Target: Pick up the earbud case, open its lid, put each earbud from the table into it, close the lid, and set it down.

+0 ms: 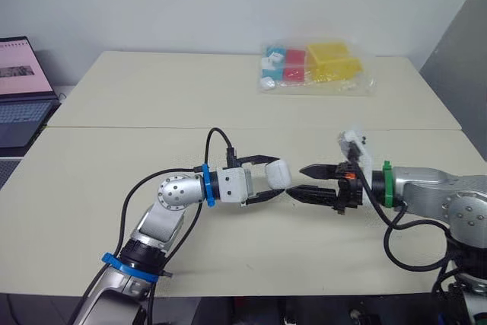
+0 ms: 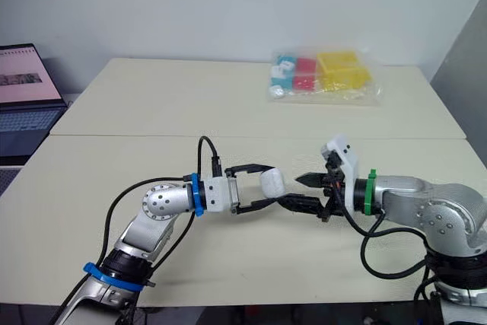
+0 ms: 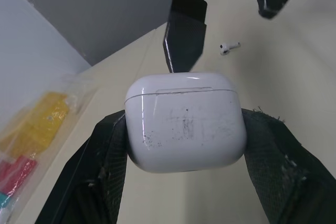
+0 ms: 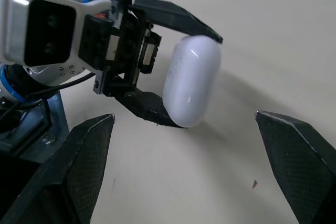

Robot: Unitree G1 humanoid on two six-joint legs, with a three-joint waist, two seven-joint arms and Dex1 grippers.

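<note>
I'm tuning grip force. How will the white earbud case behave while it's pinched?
The glossy white rounded plastic earbud case probably slips easily: smooth, curved sides are all the left hand pinches. It looks rigid, showing no dent under the pinch.

Likely a lab or office, plain tables (image 1: 190, 89), open laptop (image 1: 21, 90)

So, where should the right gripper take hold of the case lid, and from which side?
Grip the lid, the short cap above the seam, probably across its broad front and back faces. The left gripper clamps the case lower, on its narrow sides, so the cap sticks out free. It points to the open right gripper, so come straight in from the robot's right.
</note>
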